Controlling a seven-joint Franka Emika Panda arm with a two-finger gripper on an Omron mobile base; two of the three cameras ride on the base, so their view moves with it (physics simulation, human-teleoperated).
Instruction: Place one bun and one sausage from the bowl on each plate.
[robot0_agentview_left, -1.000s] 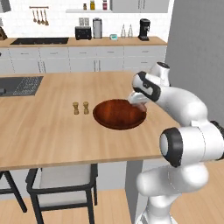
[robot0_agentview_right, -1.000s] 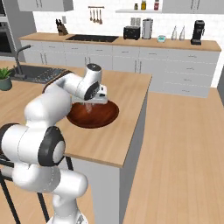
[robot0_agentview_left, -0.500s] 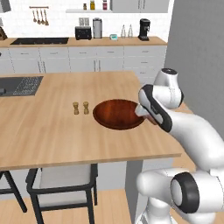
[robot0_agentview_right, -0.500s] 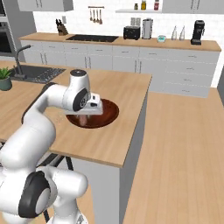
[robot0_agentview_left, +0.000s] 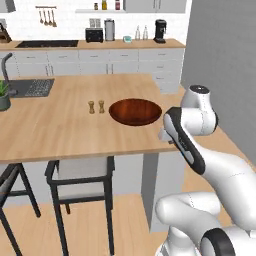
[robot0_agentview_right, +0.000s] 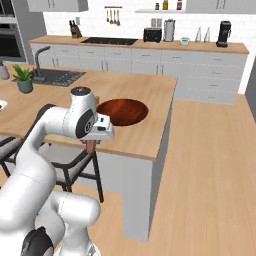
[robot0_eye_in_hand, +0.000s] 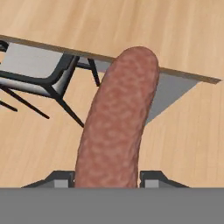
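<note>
My gripper (robot0_agentview_right: 92, 143) is shut on a reddish-brown sausage (robot0_agentview_right: 90, 147) that hangs down from its jaws at the near edge of the island counter (robot0_agentview_right: 135, 140). In the hand view the sausage (robot0_eye_in_hand: 116, 127) stands up between the two dark fingertips (robot0_eye_in_hand: 61, 178), over the counter edge and the wood floor. In the left base view the gripper (robot0_agentview_left: 164, 135) is mostly hidden behind my forearm. The wide dark reddish-brown bowl (robot0_agentview_left: 135, 111) (robot0_agentview_right: 122, 111) lies on the counter behind the gripper, and I see nothing in it. Buns are out of view, and only the edge of a white plate shows.
Two small shakers (robot0_agentview_left: 96, 106) stand left of the bowl. A sink (robot0_agentview_left: 30, 87) and a potted plant (robot0_agentview_right: 23, 80) sit at the counter's left. A grey stool (robot0_agentview_left: 80, 172) stands under the near edge. A white sliver (robot0_agentview_right: 1, 105) shows at the far left.
The arm has swung from above the bowl back to the counter's near edge, carrying the sausage. Both base views have shifted, so the base has moved too.
</note>
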